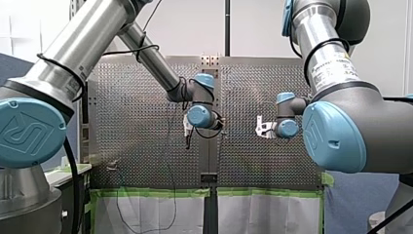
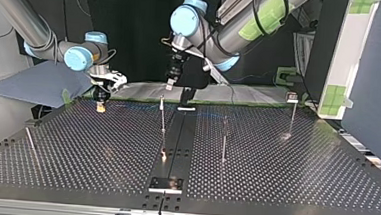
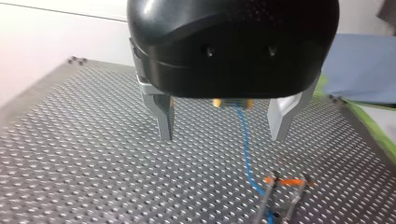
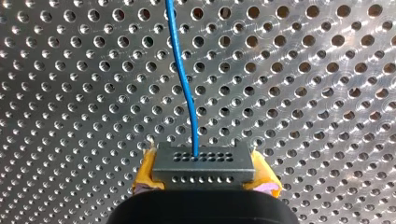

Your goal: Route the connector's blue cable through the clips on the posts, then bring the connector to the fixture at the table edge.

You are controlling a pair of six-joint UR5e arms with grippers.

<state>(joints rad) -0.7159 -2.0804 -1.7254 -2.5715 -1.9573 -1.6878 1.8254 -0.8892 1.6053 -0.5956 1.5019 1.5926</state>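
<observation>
Blue cable (image 4: 185,79): one thin strand. It leaves the top face of the connector (image 4: 203,163) and runs away over the perforated metal surface (image 4: 70,93). In the left wrist view we see it pass ahead of our left jaws and on to a clip (image 3: 282,184) with an orange top, where it shows again between the two prongs.

Connector: small grey block with rows of fine holes. Our right jaws pinch it between their yellow pads (image 4: 145,173). In the top view it sits at the left, near the surface's far edge; we cannot tell whether it touches the surface.

Left jaws: black body with two metal fingers (image 3: 164,119), spread wide with nothing between them. In the top view they hang just beside the top of a thin upright post (image 2: 163,117) near the middle.

Other posts: one to that post's right (image 2: 224,139) and one further right (image 2: 292,118).

Fixture (image 2: 165,184): dark plate at the middle of the surface's near edge in the top view, well apart from the connector.
</observation>
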